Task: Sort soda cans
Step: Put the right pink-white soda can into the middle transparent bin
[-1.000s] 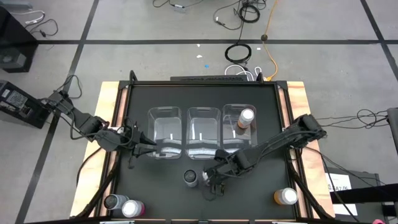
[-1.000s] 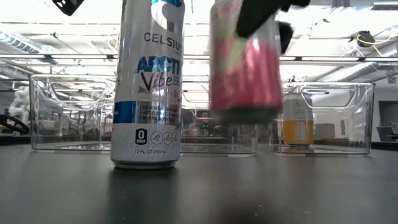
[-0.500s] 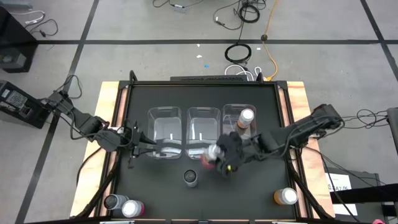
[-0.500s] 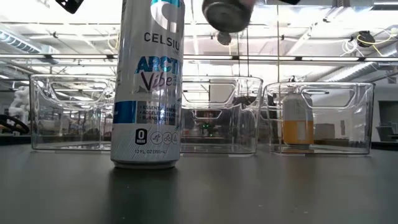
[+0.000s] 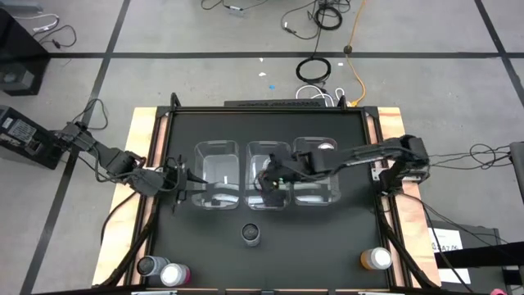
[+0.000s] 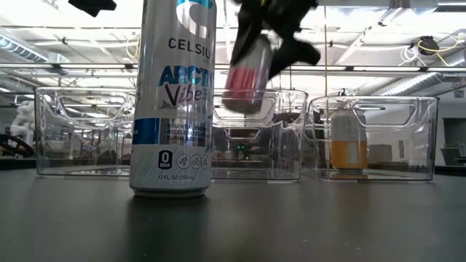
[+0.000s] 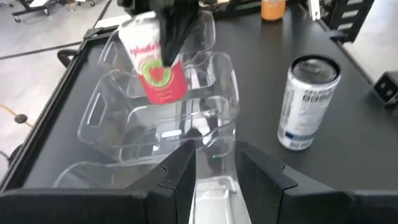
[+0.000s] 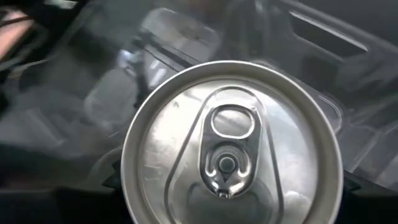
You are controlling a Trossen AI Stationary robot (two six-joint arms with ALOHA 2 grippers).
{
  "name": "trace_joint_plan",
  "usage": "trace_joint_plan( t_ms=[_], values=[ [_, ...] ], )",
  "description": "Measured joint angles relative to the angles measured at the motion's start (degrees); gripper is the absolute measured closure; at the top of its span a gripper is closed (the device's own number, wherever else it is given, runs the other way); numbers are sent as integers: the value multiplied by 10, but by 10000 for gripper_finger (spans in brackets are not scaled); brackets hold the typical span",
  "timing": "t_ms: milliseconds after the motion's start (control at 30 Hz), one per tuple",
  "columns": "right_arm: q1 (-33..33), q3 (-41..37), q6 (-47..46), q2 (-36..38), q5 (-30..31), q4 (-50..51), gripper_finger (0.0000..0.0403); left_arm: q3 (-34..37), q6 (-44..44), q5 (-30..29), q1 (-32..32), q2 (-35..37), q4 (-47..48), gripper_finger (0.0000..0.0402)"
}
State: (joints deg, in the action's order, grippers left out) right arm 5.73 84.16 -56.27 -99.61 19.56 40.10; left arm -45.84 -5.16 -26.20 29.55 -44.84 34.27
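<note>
Low view: pink can (image 6: pixel 246 80) above middle bin (image 6: pixel 255 135)

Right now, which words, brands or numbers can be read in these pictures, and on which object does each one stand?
"CELSIU", cut at the can's edge: grey can, low view.
"ARCTI Vibe": same can.
"0" and "12 FL OZ (355 mL)": same can, near its base.
Other small lines there: too small to read.
Pink can in the right gripper: strawberry picture; words blurred.

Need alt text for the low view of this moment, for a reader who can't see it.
The right claw holds a tilted pink can in the air above the middle clear bin. A tall Celsius can stands on the table in front; an orange can sits in the right-hand bin.
</note>
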Motion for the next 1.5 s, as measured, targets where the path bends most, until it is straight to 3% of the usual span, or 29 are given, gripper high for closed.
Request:
trace_joint_plan(
  t_ms=[433,533,800,1000,1500],
  values=[
    [-79,0,-15,-55,-16,-23,127,24,-4,0,-14,93,72,281],
    [-84,0,0,-57,-24,-69,127,48,-16,1,-14,129,72,281],
    [-85,0,-11,-64,-33,-67,127,82,-35,2,-14,191,69,281],
    [-89,14,-48,-65,-4,50,127,83,-35,2,-14,202,66,281],
    [-110,22,-41,-122,27,74,127,82,-34,2,-14,203,67,281]
  ],
)
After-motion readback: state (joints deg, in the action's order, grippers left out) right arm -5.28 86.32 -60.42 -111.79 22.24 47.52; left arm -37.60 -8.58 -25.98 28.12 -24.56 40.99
